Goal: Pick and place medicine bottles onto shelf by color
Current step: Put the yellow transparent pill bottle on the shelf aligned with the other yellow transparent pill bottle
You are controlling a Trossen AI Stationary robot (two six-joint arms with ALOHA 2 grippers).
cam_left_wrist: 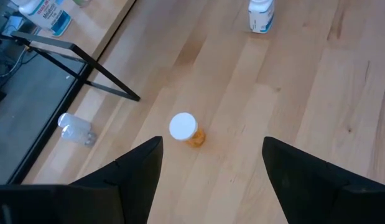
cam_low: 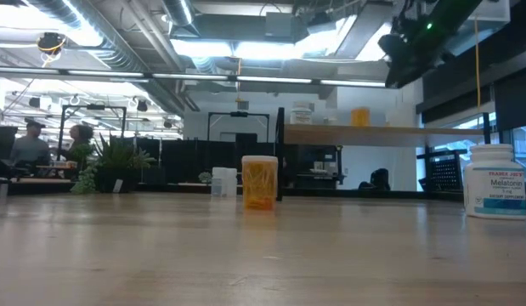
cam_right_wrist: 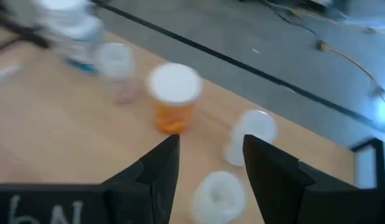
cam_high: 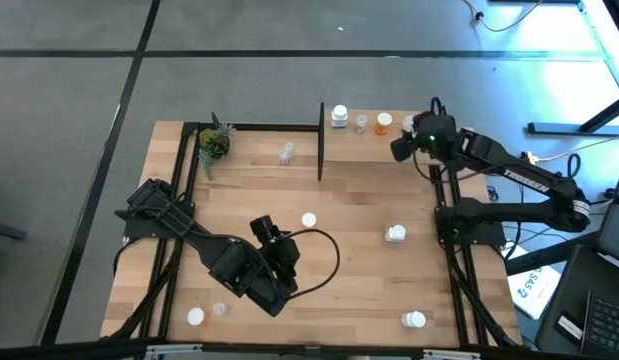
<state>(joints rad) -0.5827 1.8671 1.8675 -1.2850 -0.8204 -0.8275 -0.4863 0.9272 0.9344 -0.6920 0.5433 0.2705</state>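
Observation:
My left gripper [cam_high: 279, 250] [cam_left_wrist: 212, 146] hangs open over the table's middle. Just beyond its fingertips an orange bottle with a white cap [cam_high: 308, 220] [cam_left_wrist: 186, 129] [cam_low: 260, 183] stands on the tabletop. My right gripper [cam_high: 401, 148] [cam_right_wrist: 211, 146] is open above the right end of the shelf [cam_high: 374, 133] [cam_low: 390, 133]. A clear bottle [cam_right_wrist: 220, 190] stands on the shelf between its spread fingers. On the shelf beyond it stand another clear bottle [cam_right_wrist: 251, 134], an orange bottle [cam_high: 384, 122] [cam_right_wrist: 173, 99], a clear one [cam_high: 361, 122] and a white one [cam_high: 339, 117].
Loose on the tabletop are white bottles [cam_high: 395, 234] [cam_high: 415, 320] [cam_high: 195, 316] and clear ones [cam_high: 220, 310] [cam_high: 287, 153]. A small potted plant [cam_high: 214, 143] stands at the back left. A black post [cam_high: 321, 140] bounds the shelf's left end. People sit in the room behind.

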